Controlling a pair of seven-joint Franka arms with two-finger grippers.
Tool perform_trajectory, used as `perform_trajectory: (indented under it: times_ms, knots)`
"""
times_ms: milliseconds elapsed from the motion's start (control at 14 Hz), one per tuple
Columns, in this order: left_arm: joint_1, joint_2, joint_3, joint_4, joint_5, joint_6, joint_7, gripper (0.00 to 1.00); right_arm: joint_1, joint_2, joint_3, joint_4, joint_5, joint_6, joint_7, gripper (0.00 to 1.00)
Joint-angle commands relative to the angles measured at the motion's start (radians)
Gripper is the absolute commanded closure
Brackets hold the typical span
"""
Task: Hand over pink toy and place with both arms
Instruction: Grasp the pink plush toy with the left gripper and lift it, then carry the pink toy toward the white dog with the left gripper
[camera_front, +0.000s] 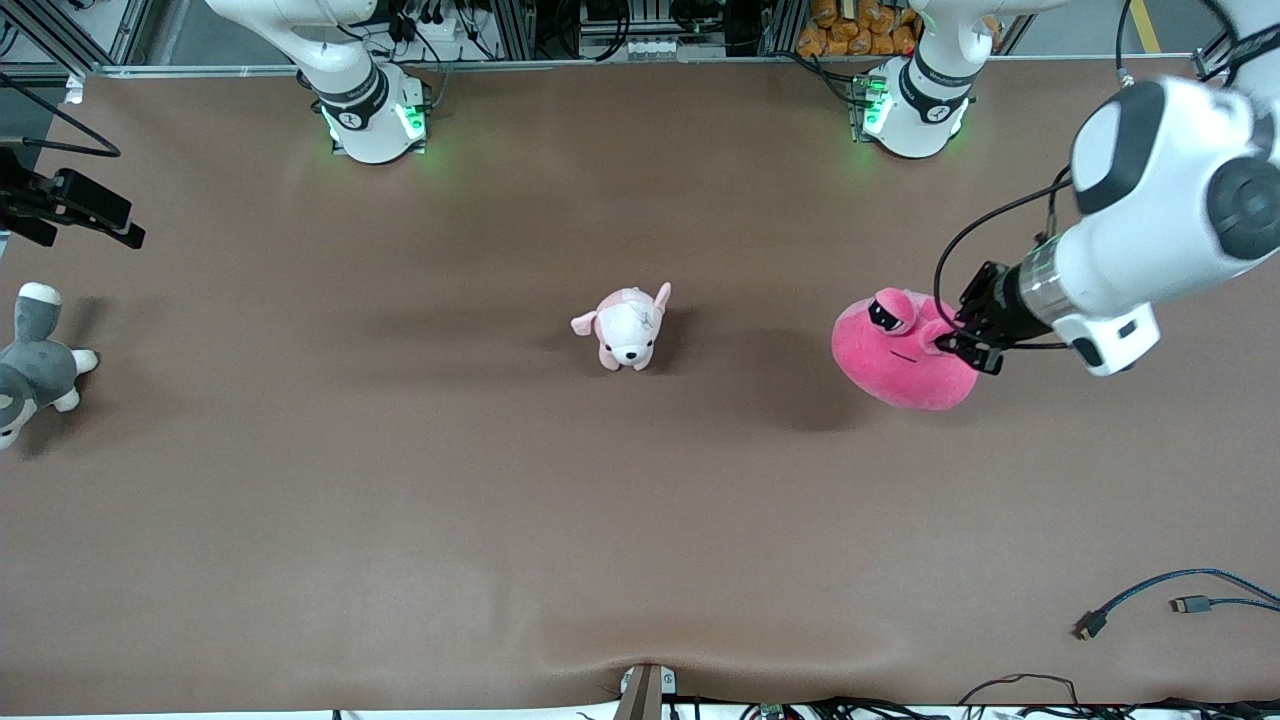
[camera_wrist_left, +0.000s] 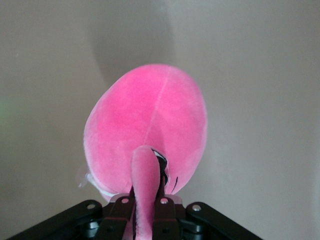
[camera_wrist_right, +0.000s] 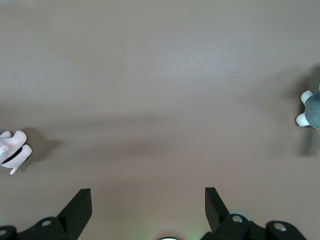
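Pink toy (camera_front: 903, 352) is pinched by one thin fold in my left gripper (camera_front: 958, 343); I judge it may slip. Right gripper (camera_wrist_right: 148, 200) waits, fingers apart.

The pink toy (camera_front: 905, 352) hangs over the table's (camera_front: 400, 520) left-arm end; the puppy plush (camera_front: 628, 328) lies mid-table; the grey plush (camera_front: 30, 365) at the right-arm end.
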Motion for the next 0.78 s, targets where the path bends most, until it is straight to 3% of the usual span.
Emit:
perform_trajectory:
  times_ms: [0,214,427,569,712]
  knots:
    - [-0.004,0.015,-0.044,0.128,-0.073,-0.076,-0.092,1.0,-0.001,0.006,0.012,-0.006,0.019,-0.005,0.017,0.0]
    - [-0.05,0.032,-0.119,0.179,-0.093,-0.081,-0.216,1.0,0.077,0.017,0.016,-0.001,0.022,-0.007,0.167,0.0]
    - [-0.169,0.079,-0.123,0.302,-0.094,-0.073,-0.33,1.0,0.122,0.046,0.016,0.006,0.038,-0.002,0.227,0.0]
    - [-0.257,0.086,-0.113,0.32,-0.094,-0.031,-0.414,1.0,0.117,0.078,0.014,0.029,0.107,-0.001,0.314,0.0]
    - [-0.314,0.093,-0.119,0.32,-0.094,0.052,-0.538,1.0,0.122,0.116,0.014,0.072,0.118,-0.007,0.409,0.0]
